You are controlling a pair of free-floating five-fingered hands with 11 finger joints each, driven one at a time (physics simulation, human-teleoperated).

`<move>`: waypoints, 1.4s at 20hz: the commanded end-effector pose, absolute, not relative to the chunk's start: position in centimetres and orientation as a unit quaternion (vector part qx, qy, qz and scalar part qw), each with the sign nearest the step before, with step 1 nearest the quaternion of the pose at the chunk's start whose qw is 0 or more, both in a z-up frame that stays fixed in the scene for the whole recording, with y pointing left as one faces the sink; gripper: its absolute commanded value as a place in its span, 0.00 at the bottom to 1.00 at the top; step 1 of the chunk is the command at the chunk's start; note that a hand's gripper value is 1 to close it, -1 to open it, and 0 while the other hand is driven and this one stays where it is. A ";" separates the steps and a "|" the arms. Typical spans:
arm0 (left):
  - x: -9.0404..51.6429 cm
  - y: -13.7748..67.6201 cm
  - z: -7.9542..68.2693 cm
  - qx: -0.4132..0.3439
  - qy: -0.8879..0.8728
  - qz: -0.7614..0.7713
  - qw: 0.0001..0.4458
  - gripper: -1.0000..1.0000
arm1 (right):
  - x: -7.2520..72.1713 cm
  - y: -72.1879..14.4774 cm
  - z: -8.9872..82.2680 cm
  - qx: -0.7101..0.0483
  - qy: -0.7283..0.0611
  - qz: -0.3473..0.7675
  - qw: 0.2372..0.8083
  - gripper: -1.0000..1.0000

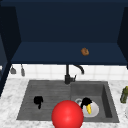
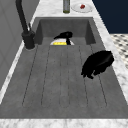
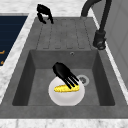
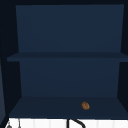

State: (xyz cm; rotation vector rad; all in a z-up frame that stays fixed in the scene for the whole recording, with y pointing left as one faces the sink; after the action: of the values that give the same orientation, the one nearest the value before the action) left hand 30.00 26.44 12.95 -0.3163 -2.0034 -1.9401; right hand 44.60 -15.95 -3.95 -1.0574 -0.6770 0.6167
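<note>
At lower centre of the right side view, the right hand [image 3: 64, 73] reaches straight, open fingers onto the corn [image 3: 67, 88] lying on the white plate [image 3: 66, 96]. The front view hides part of that plate behind a red ball [image 1: 67, 115]. The left hand [image 2: 98, 64], fingers curled on nothing, hangs over the draining board [image 2: 60, 77] at the left side view's middle right.

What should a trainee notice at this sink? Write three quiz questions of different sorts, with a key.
1. True or false: the left robot hand hovers over the ribbed drainboard with its fingers curled, holding nothing.
2. What lies on the white plate under the right robot hand? A) a red ball B) a yellow corn cob C) a bottle
3. Where does the small brown item sit?

Key: 1 true; 2 B; 3 on the lowest cabinet shelf, above the faucet.
</note>
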 end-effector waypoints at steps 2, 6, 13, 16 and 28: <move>30.0 26.4 13.0 -0.111 -0.704 -0.682 0.167 0.50 | 46.3 -16.9 -6.5 -0.469 -0.315 0.235 0.791 0.00; 30.0 26.4 13.0 -0.111 -0.704 -0.682 0.167 0.50 | 47.6 -17.7 -7.9 -0.462 -0.307 0.230 0.800 0.00; 30.0 26.4 13.0 -0.111 -0.704 -0.682 0.167 0.50 | 49.6 -19.0 -9.4 -0.408 -0.285 0.212 0.841 0.00; 30.0 26.4 13.0 -0.111 -0.704 -0.682 0.167 0.50 | 50.1 -20.2 -8.8 -0.392 -0.265 0.215 0.854 0.00; 30.0 26.4 13.0 -0.111 -0.704 -0.682 0.167 0.50 | 48.7 -23.7 -8.2 -0.322 -0.296 0.193 0.878 0.00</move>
State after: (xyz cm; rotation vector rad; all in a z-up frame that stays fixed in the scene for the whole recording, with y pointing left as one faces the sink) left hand 30.00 26.44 12.95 -0.3163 -2.0034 -1.9401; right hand 49.28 -22.16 -7.68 -0.7020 -0.5890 0.4550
